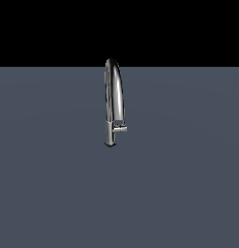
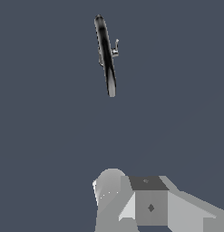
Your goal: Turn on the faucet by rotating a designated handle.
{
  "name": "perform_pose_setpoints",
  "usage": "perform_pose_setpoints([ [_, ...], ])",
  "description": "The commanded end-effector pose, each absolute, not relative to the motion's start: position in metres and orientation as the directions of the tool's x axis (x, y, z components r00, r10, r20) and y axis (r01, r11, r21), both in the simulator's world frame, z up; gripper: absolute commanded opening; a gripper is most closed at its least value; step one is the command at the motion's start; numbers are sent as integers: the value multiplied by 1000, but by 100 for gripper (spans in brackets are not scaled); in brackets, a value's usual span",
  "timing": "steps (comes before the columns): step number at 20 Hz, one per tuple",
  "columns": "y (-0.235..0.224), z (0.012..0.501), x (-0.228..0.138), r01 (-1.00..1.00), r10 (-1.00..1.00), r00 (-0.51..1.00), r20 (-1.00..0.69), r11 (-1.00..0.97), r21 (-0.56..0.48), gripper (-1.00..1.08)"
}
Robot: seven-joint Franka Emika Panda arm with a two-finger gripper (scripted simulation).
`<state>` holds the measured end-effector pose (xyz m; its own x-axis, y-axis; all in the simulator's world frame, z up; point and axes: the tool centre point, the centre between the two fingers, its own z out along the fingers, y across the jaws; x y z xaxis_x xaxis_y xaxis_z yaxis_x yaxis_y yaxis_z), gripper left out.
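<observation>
The chrome gooseneck faucet (image 1: 114, 97) stands upright on the grey floor, its arched spout curving down toward the exterior view's right. The short handle (image 1: 121, 129) sticks out sideways from the lower stem toward the exterior view's right. The arm and gripper do not show in the exterior view. In the wrist view the faucet (image 2: 105, 54) is seen from above as a dark narrow shape, with the small handle (image 2: 115, 49) poking from its side. Parts of my gripper (image 2: 129, 192) show at the frame's edge, well apart from the faucet and touching nothing. Its jaw gap is not readable.
The flat grey floor (image 1: 53, 184) spreads around the faucet on every side. A black background lies behind it in the exterior view.
</observation>
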<state>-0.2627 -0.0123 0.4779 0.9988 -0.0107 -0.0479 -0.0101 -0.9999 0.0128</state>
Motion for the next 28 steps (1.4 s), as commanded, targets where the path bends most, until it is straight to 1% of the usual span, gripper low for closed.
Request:
perform_pose_setpoints([
  [1,-12,478,-263,-10,-11,999,-48,-1000,13,-100],
  [8,-11,476,-256,-24,-24,998,-64,-1000,0,-100],
  [14,-10,472,-240,-60,-56,993,-105,-998,-32,-100],
  [19,-8,466,-220,-109,-97,982,-160,-992,-71,-100],
  [28,-6,447,-171,-231,-179,939,-295,-961,-151,-100],
])
